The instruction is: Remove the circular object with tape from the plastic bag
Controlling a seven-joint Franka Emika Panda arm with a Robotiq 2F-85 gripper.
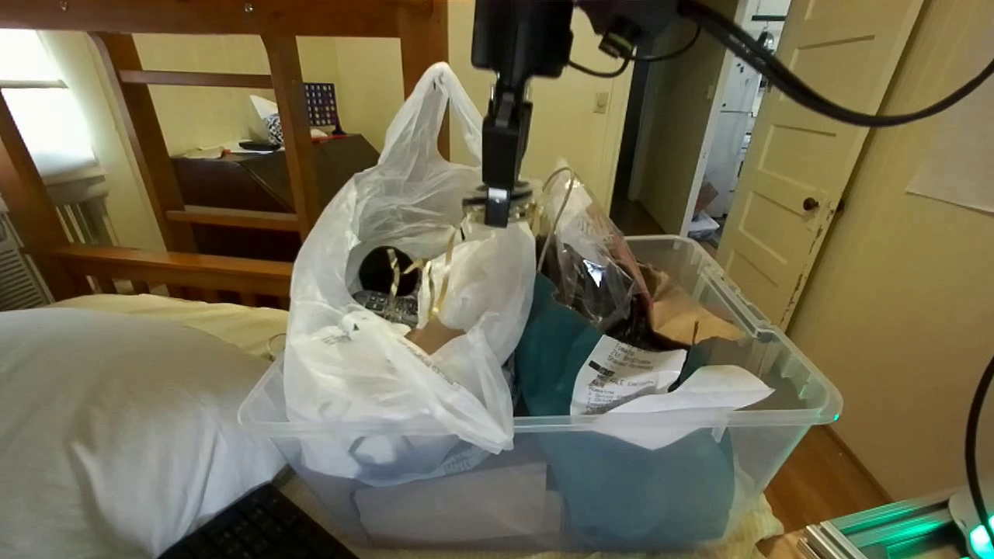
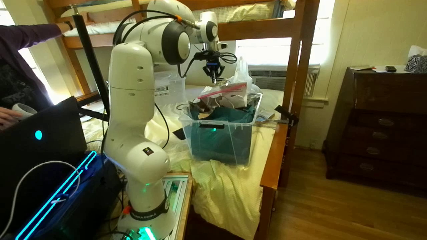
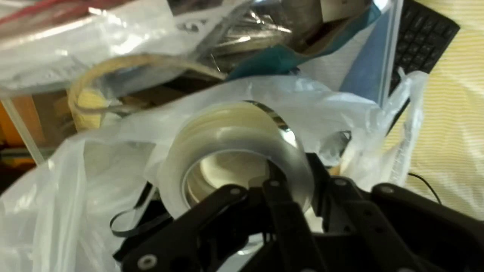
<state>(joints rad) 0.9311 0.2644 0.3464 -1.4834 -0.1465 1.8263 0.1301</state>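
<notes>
Pointing down, the black gripper (image 3: 297,175) has a tight pinch on the side of a roll of clear tape (image 3: 230,139), with one finger in the hole and one outside it. A thin shiny strip (image 3: 278,120) runs along the roll's edge. In an exterior view, the roll is up at the mouth of the white plastic bag (image 1: 342,349), just beside its tall loop handle (image 1: 415,116) (which pokes up like a rabbit ear). I cannot tell if the roll's bottom touches the bag. Curly gold ribbons (image 1: 446,279) dangle below the roll, and down in the bag are a round black thing (image 1: 379,270) and a gray thing with buttons (image 1: 388,307). The bag sits in one end of a clear plastic bin (image 1: 776,419), and part of it flops over the rim. Beside it in the bin are a teal bag (image 1: 555,341) with a printed slip of white paper (image 1: 621,376), a smaller clear bag (image 1: 598,268) with dark stuff inside, and some brown paper (image 1: 683,307). The bin rests on the yellow cover (image 2: 223,193) of a wooden bunk bed (image 2: 270,170), near a white pillow (image 1: 132,419) and a black keyboard (image 1: 260,528). The white robot arm (image 2: 128,110) bends out over the bed. Near the arm's base stands a black laptop (image 2: 43,143) with a glowing blue dot, and behind it a person (image 2: 23,36) in a purple top holds a white rounded thing (image 2: 23,108). A dark chest of drawers (image 2: 367,133) stands well apart from the bed.
</notes>
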